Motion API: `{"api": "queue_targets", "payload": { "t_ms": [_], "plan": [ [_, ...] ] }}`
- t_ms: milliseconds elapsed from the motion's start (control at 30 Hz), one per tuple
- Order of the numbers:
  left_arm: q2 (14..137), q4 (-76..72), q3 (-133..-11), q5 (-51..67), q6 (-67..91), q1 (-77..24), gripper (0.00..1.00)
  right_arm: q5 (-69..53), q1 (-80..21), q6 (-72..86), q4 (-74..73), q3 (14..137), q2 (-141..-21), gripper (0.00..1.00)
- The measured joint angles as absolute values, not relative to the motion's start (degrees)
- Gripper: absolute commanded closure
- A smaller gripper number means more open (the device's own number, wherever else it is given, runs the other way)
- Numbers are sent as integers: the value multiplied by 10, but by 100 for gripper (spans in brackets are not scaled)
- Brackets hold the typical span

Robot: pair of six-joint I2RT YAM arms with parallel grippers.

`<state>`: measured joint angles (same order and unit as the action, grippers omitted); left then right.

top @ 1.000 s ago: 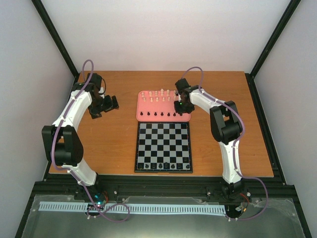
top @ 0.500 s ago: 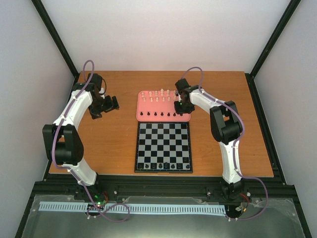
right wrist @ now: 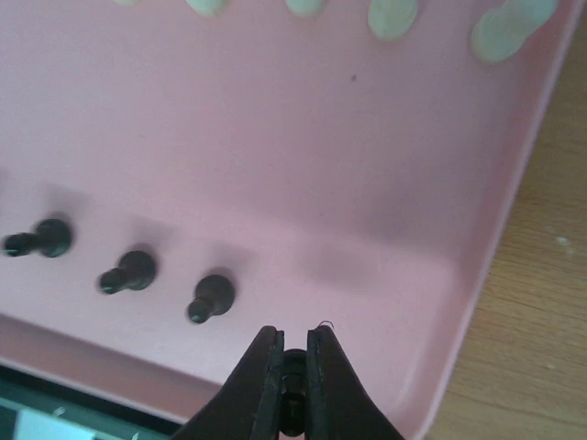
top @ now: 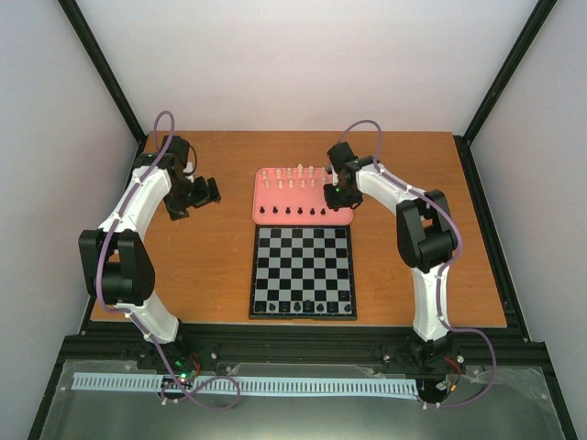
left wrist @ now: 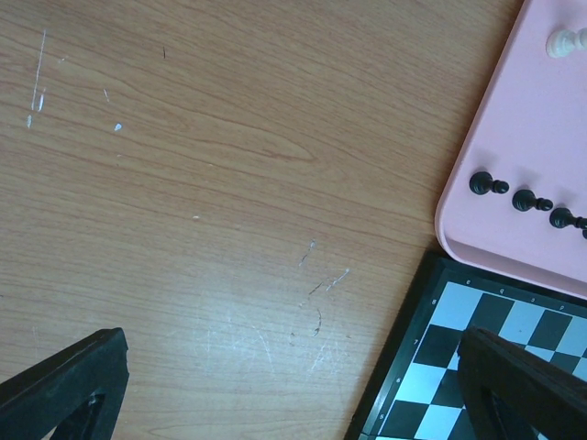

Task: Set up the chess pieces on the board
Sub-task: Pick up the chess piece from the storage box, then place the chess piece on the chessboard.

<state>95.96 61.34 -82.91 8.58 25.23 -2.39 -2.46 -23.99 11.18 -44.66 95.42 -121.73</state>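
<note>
The board [top: 304, 271] lies at the table's middle with several black pieces on its near row [top: 303, 305]. The pink tray [top: 271, 195] behind it holds cream-white pieces [top: 295, 177] at the back and a row of black pawns [top: 289, 212] at the front. My right gripper [right wrist: 293, 353] is shut on a black pawn [right wrist: 293, 367] held just above the tray's front right corner [right wrist: 477, 302]; it also shows in the top view [top: 336, 196]. Six black pawns [right wrist: 209, 298] stand to its left. My left gripper [top: 196, 194] is open over bare wood, left of the tray.
The left wrist view shows scratched wood, the tray's left edge [left wrist: 459, 183] with three black pawns [left wrist: 486, 184] and the board's far left corner [left wrist: 431, 275]. Black frame posts stand at the table's back corners.
My right arm's elbow has shifted slightly right and its gripper has lifted a little at the tray's right end. The left arm has not moved.
</note>
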Motion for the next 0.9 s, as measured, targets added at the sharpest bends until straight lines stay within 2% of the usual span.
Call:
{"api": "queue_targets", "payload": {
  "t_ms": [367,633,667,900],
  "plan": [
    [950,612,-822,90,252,-24,0,-27,-260,124,-417,834,-1056,97],
    [934,611,-808,92,251,-24,0,-34,-403,168,-401,659,-905,97],
    [928,609,-800,92,250,-24,0,-37,-426,192,-395,604,-857,97],
    [921,604,-788,95,249,-24,0,-34,-451,237,-364,495,-797,97]
  ]
}}
